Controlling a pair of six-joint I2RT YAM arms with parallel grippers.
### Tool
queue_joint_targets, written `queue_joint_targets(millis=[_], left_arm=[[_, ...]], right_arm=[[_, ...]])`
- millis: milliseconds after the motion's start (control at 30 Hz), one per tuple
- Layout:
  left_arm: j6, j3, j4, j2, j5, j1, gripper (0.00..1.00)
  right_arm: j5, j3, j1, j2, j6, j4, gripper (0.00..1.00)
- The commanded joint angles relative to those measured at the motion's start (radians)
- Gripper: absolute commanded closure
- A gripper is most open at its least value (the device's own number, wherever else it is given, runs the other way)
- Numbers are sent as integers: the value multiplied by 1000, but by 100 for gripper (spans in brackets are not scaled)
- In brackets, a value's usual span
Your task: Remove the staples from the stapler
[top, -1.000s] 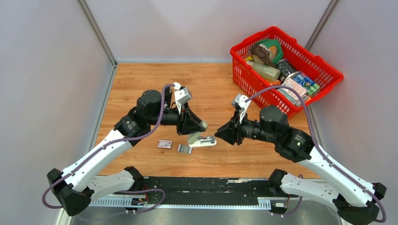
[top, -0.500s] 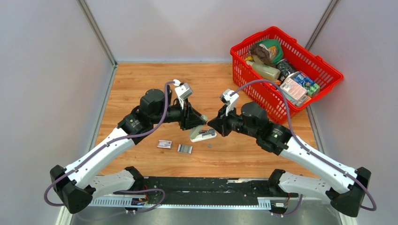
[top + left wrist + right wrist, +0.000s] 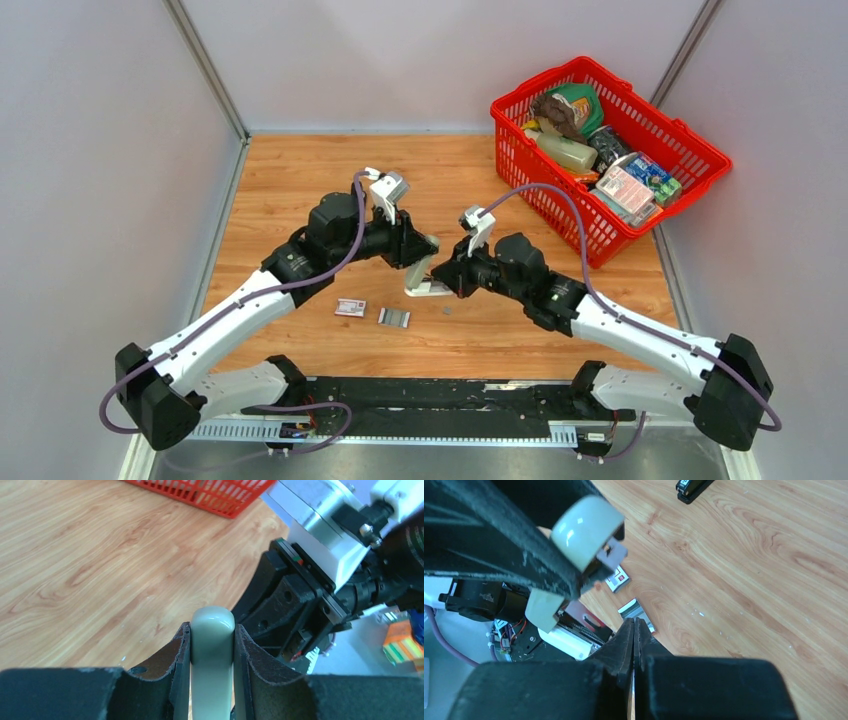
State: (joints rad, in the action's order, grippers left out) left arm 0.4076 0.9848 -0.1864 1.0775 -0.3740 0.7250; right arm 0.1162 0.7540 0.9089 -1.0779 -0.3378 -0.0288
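Observation:
The black stapler (image 3: 694, 489) lies on the wood at the top edge of the right wrist view; it does not show in the top view. A short silvery strip of staples (image 3: 394, 317) lies on the table and also shows in the right wrist view (image 3: 636, 611). My left gripper (image 3: 425, 250) is shut on a pale grey-green oblong bar (image 3: 212, 645) and holds it tilted, upper end raised. My right gripper (image 3: 440, 276) is shut, with nothing visible between its fingers (image 3: 624, 640). It sits close beside the bar's lower end (image 3: 418, 287).
A small white-and-red box (image 3: 350, 307) lies left of the staples strip. A red basket (image 3: 700, 150) full of goods stands at the back right. Grey walls close in the table on both sides. The two arms meet at the table's middle.
My right arm has swung left and forward until its gripper is beside the left one. My left gripper has drawn back a little, still holding the pale bar tilted.

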Motion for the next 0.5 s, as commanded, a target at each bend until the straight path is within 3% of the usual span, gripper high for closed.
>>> queue_joint_targets(millis=[0, 467], left_arm=[[48, -12, 142, 9, 135, -4, 100], [77, -28, 243, 91, 293, -3, 100]], right_arm=[[5, -87, 15, -23, -87, 176, 100], [83, -162, 30, -206, -156, 507, 100]])
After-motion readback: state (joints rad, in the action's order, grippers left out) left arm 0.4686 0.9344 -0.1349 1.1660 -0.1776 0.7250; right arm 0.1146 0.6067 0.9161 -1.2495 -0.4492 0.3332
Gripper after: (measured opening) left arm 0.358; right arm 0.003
